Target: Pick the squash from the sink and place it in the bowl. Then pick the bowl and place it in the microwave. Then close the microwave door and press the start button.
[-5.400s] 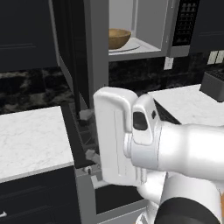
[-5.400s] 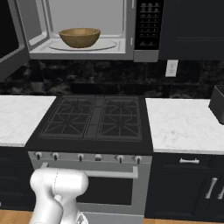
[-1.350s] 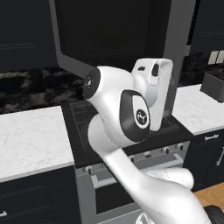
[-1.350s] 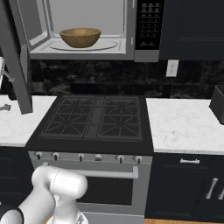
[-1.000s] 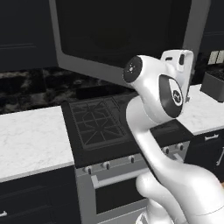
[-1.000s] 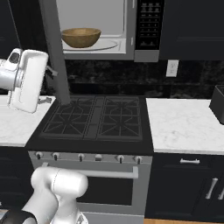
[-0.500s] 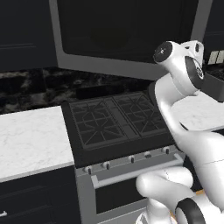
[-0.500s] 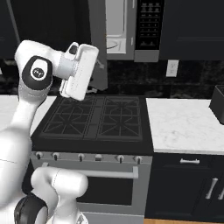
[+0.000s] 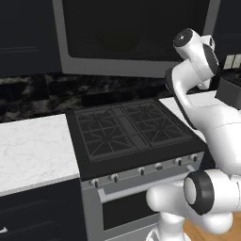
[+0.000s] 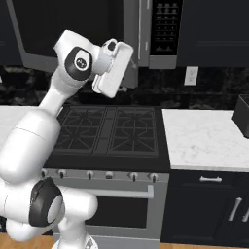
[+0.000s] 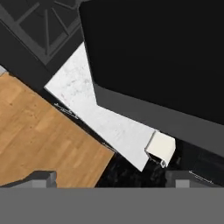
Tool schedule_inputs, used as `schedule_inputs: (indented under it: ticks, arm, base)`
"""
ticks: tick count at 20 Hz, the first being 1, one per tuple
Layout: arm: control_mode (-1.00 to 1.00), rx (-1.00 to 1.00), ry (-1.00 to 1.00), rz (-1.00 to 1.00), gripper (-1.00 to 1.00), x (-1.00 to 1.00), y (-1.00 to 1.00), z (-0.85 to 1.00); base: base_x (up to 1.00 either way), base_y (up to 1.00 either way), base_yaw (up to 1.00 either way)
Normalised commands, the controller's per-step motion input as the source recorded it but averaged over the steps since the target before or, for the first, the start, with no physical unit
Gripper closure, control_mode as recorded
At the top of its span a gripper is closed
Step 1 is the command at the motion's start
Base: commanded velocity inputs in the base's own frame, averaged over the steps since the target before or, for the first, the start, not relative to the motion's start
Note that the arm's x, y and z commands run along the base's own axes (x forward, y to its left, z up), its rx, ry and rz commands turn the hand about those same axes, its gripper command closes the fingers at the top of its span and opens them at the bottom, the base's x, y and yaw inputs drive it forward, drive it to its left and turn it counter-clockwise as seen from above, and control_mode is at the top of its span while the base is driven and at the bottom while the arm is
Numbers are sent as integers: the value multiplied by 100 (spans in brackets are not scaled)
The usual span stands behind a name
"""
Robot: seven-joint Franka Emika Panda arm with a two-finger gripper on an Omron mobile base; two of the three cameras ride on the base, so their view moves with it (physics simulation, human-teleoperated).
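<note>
– Dark glass on the left: the microwave door [image 10: 63,29] is still ajar, its right edge standing out from the microwave [image 10: 138,61]. It hasn't latched.
– Where are the bowl and squash?
– Hidden. By my reckoning they sit behind that glass.
– And the tool?
– The gripper [image 11: 111,180] is up by the door's right edge. Its tips stand wide apart with nothing between them.
– What are the risks?
– While the latch isn't home, pressing start would likely do nothing. The broad hand also sits close to the keypad strip [image 10: 163,26], so an open finger might hit the wrong key, or two keys at once.
– Can you read anything?
– No. The keypad shows tiny pale marks, too small to make out. There is no brand on the wall outlet [image 10: 191,75] or the white counter [image 10: 204,138].
</note>
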Motion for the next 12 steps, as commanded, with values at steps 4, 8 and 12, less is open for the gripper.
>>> schedule_inputs:
  ticks: [4, 8, 12]
  arm:
    - [-100, 10, 11, -1, -100, 100, 16, 0]
    - [-100, 3, 4, 0, -100, 100, 19, -5]
    - [-100, 0, 0, 0, -100, 100, 20, -23]
  base:
    - [0, 0, 0]
    - [0, 0, 0]
    - [0, 0, 0]
